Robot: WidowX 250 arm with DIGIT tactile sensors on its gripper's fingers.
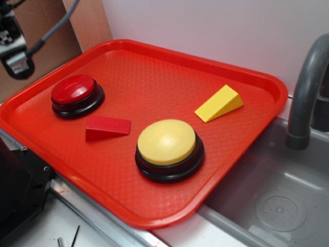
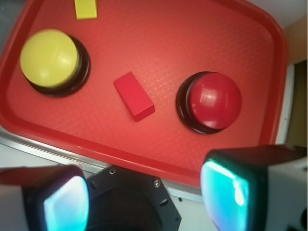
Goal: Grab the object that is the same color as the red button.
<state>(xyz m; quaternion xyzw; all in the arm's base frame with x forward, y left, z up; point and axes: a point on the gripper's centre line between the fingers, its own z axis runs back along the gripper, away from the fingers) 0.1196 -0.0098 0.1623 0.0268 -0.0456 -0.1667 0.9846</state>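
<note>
Approach step: the gripper [image 2: 144, 197] hangs high, fingers [image 2: 231, 192] apart and empty. The red wedge block [image 2: 134, 96] lies at 9 o'clock of the red button [image 2: 211, 101]; next, descend and straddle it.

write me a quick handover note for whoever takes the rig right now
Gripper: open, empty, hovering off the near edge of the red tray.
Red wedge block: lying on the tray between the red button and the yellow button, touching neither.
Yellow wedge: far side of the tray; not the target.
Done: nothing grasped.
Left: move over the red wedge block, descend, close, lift.
</note>
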